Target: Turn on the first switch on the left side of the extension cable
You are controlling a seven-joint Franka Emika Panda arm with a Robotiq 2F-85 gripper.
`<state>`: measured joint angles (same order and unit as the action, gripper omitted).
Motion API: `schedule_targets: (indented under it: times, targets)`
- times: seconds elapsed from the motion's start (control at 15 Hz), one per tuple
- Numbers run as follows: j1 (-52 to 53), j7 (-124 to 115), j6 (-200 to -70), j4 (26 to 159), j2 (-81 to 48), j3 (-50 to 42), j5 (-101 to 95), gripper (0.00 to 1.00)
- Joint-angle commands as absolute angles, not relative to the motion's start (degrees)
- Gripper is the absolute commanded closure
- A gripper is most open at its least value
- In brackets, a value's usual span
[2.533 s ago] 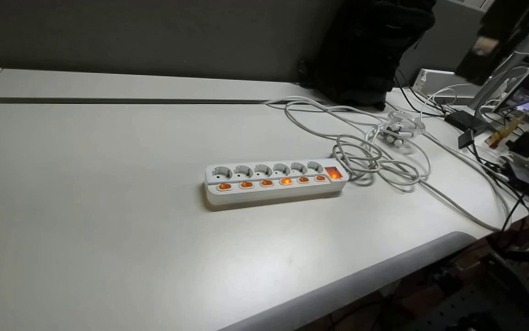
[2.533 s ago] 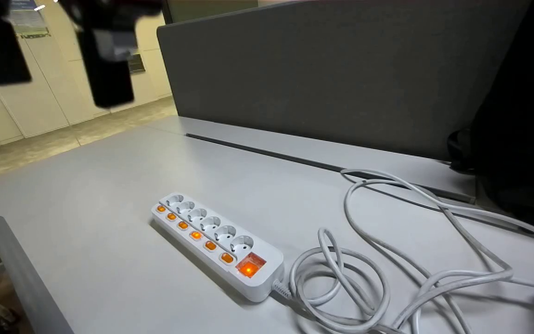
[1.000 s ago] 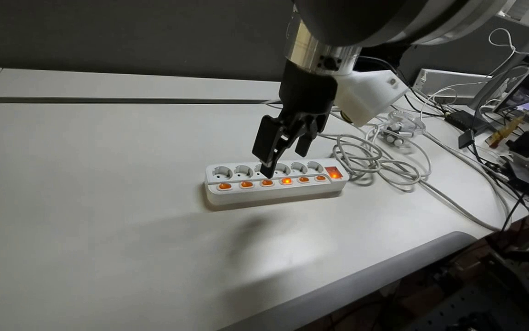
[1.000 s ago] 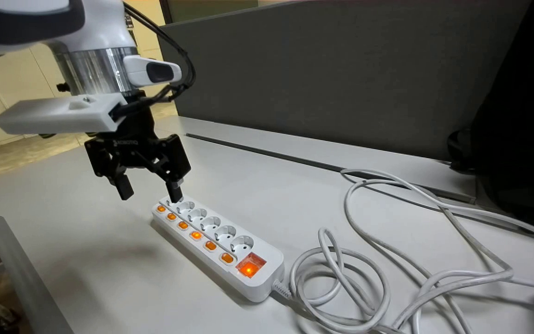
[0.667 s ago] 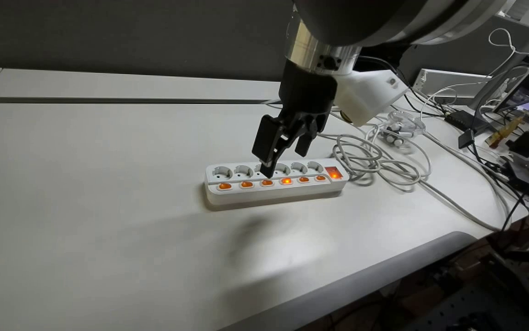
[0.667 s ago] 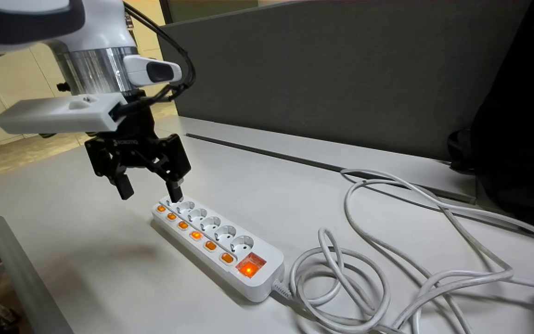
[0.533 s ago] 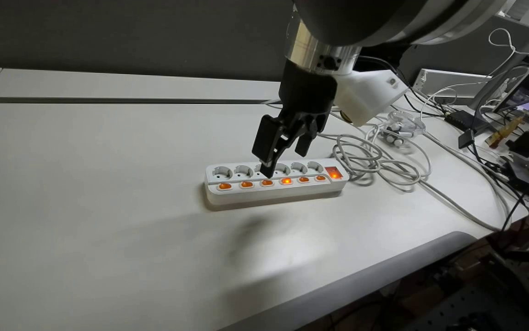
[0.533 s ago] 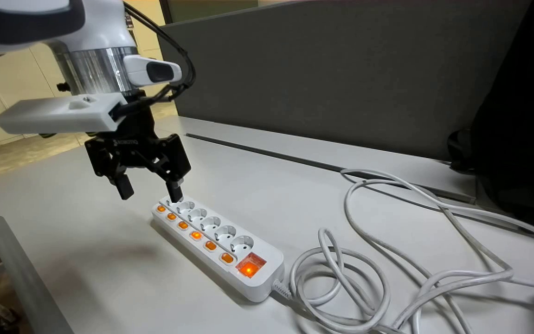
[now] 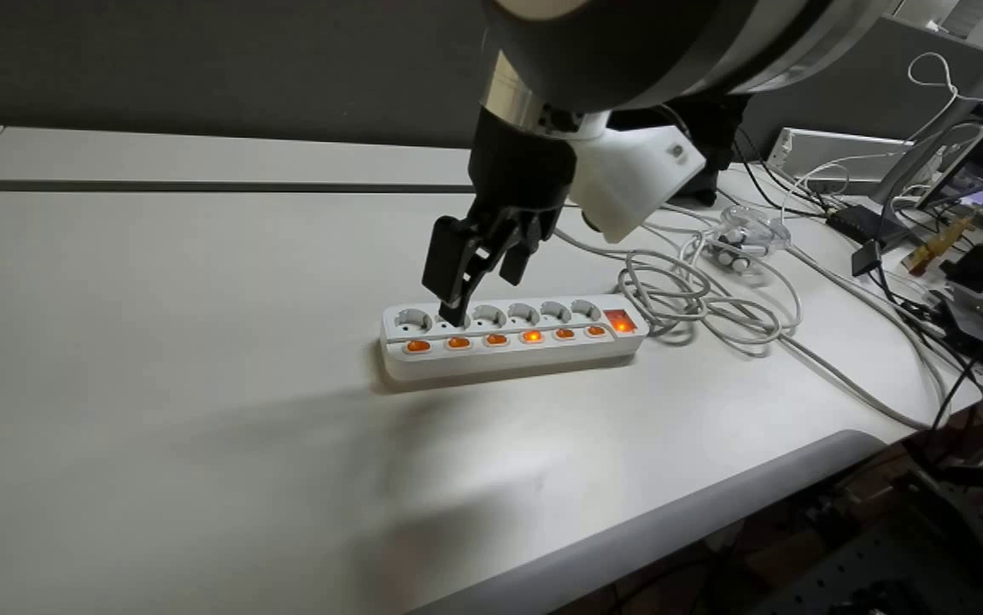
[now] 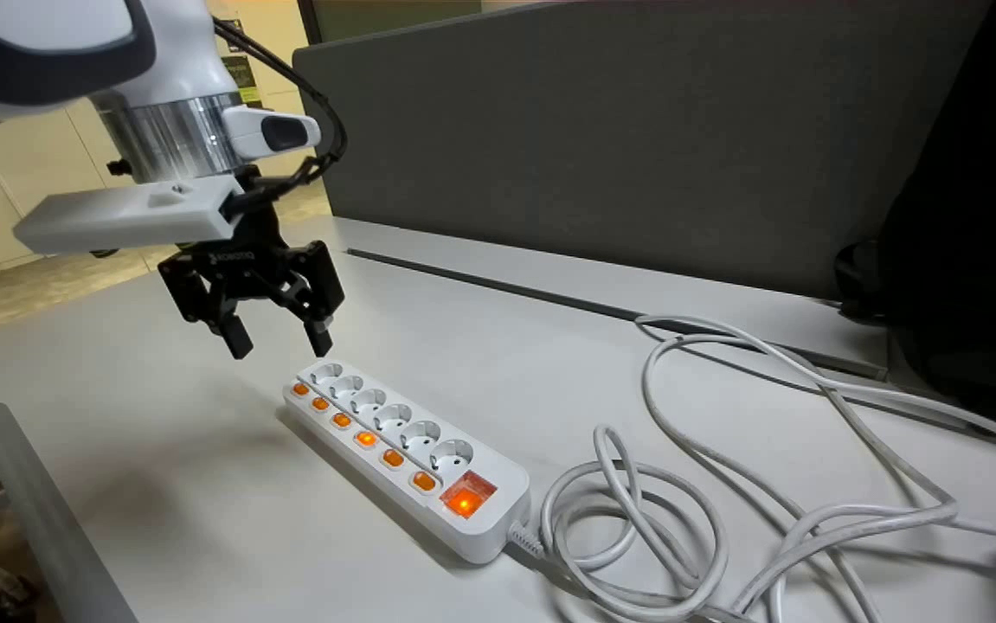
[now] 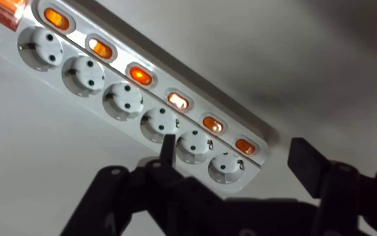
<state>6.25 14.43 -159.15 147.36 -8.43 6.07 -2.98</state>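
The white extension strip (image 9: 512,354) lies on the table and also shows in the other exterior view (image 10: 402,467). Its end switch, farthest from the cord, is orange without a bright glow (image 9: 417,346); it also shows in the wrist view (image 11: 245,146). A middle switch (image 9: 532,336) and the big red switch by the cord (image 9: 620,323) glow. My gripper (image 10: 280,346) is open and empty, above the strip's cordless end. In the wrist view (image 11: 234,147) one finger overlaps the sockets and the other is past the end. The fingertips look apart from the strip.
A coiled white cable (image 10: 636,528) runs from the strip's red-switch end. A clear plastic item with cables (image 9: 743,239) lies farther right. A grey partition (image 10: 593,147) and a black backpack (image 10: 965,242) stand behind. The table's front edge (image 9: 670,530) is rounded.
My gripper came from high up down over the strip. In the last half second it shifted along the strip toward the cordless end, still open. The strip and its lights look unchanged.
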Motion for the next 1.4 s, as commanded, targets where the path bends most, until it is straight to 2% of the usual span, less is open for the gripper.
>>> schedule_targets:
  times: [0.0, 0.53, 0.87, 1.33]
  targets:
    - [8.1, 10.0, -161.3, 143.9, -11.5, 6.3, -7.6, 0.4]
    - [10.4, 4.3, -163.8, 140.9, -16.4, 4.5, -12.8, 0.98]
    - [11.1, 4.9, -163.8, 141.0, -17.8, 5.6, -11.8, 1.0]
    - [14.6, 0.6, -166.9, 142.2, -17.4, 2.1, -15.2, 1.0]
